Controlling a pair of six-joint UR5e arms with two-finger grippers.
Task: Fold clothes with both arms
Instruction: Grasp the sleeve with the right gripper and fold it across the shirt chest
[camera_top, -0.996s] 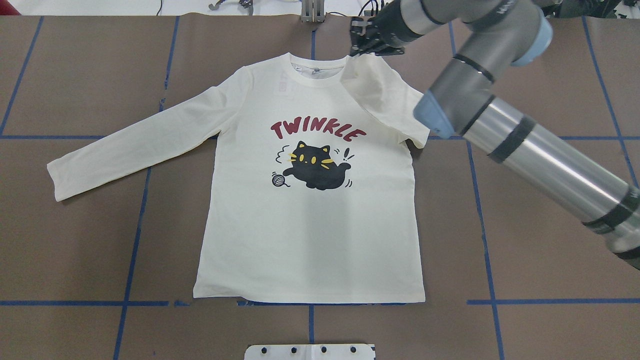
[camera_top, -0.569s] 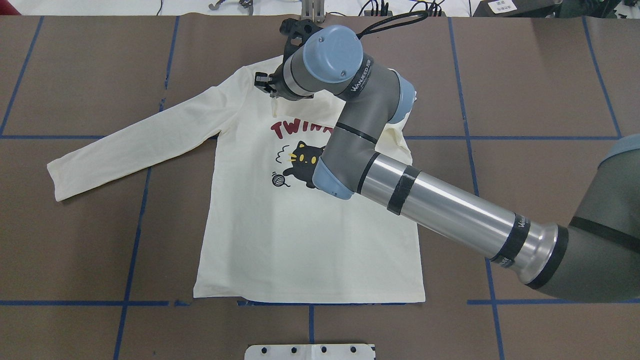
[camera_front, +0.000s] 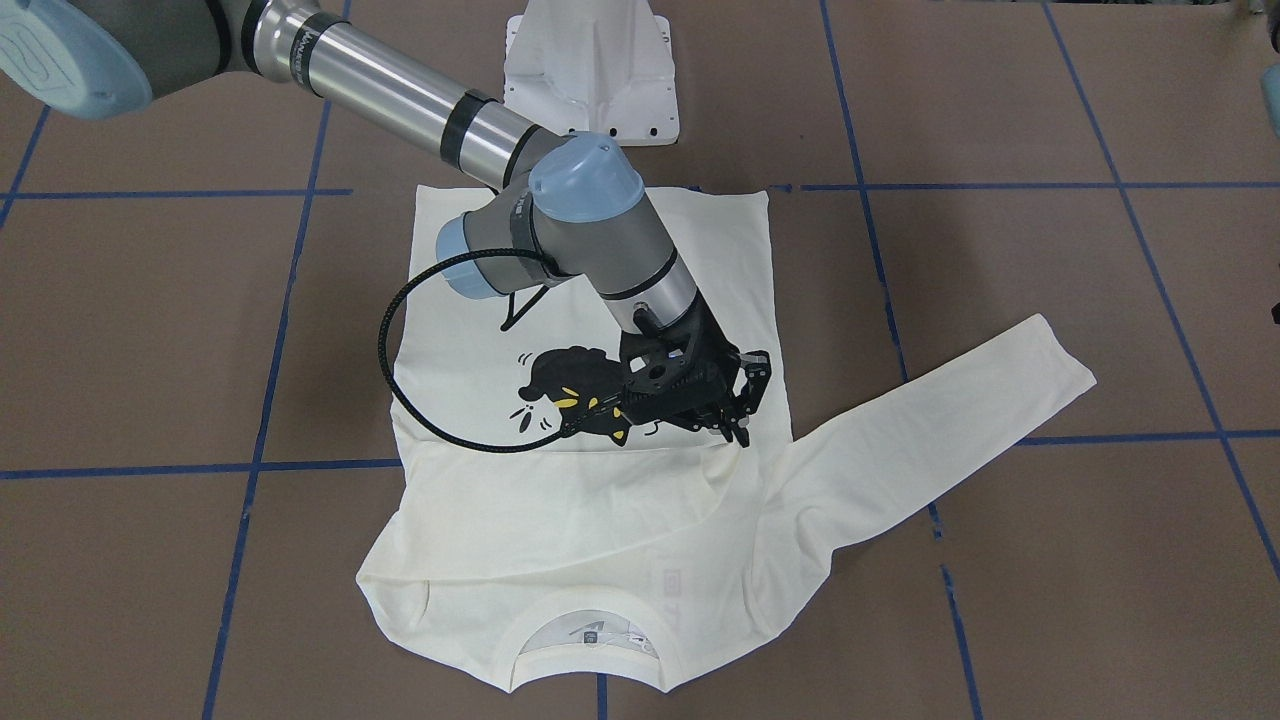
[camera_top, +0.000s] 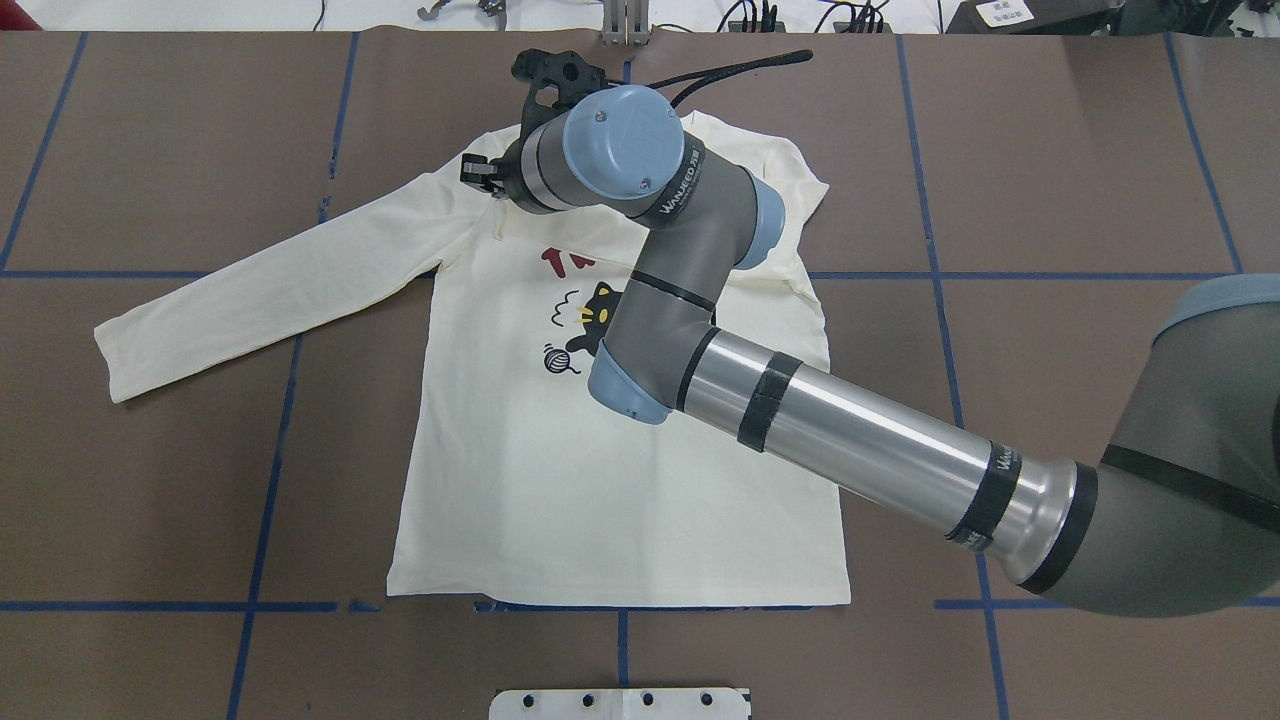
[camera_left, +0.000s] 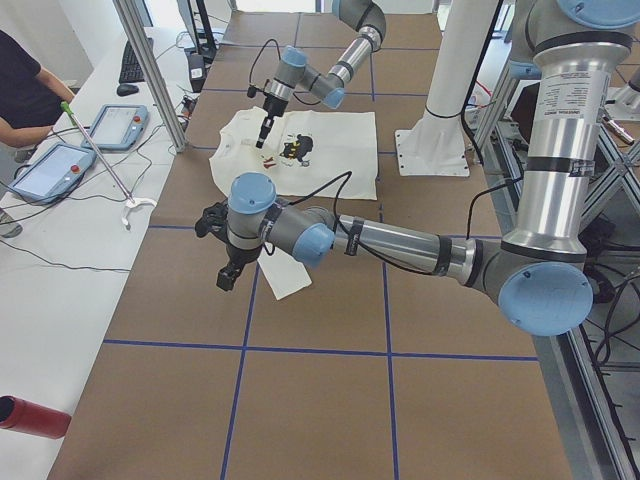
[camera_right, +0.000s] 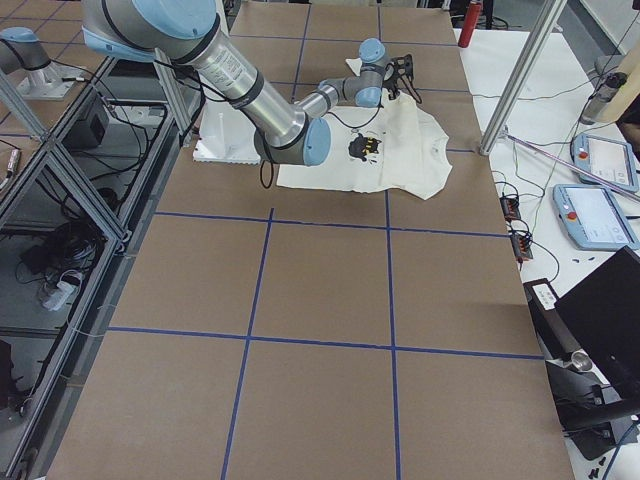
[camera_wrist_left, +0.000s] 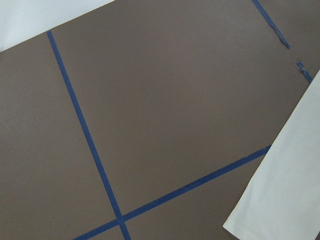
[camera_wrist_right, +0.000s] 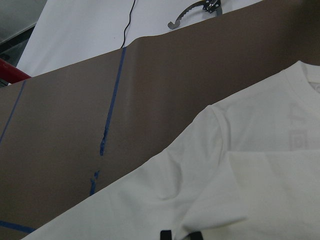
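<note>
While flat, T-shirt (camera_front: 560, 520) collar (camera_front: 590, 622) away from pedestal (camera_front: 590, 70).

View along the brown counter (camera_left: 320, 400), which blue tape lines (camera_left: 385, 300) divide into squares. We see the near left arm (camera_left: 400, 245) extend from the right edge, with the left hand (camera_left: 226, 278) hanging above the counter just beside the cuff of the outstretched sleeve (camera_left: 285, 280). The far right arm (camera_left: 330, 75) bends down over the cream-white T-shirt (camera_left: 340, 150), and the right hand (camera_left: 264, 132) points down at the chest near the black cat print (camera_left: 296, 150). We cannot tell here whether either hand is open. A white pedestal (camera_left: 432, 150) stands beside the shirt. On the white side counter (camera_left: 60, 260) lie two tablets (camera_left: 45, 170) and a red cylinder (camera_left: 30, 415). A person's dark-sleeved arm (camera_left: 25, 95) shows at the upper left.
</note>
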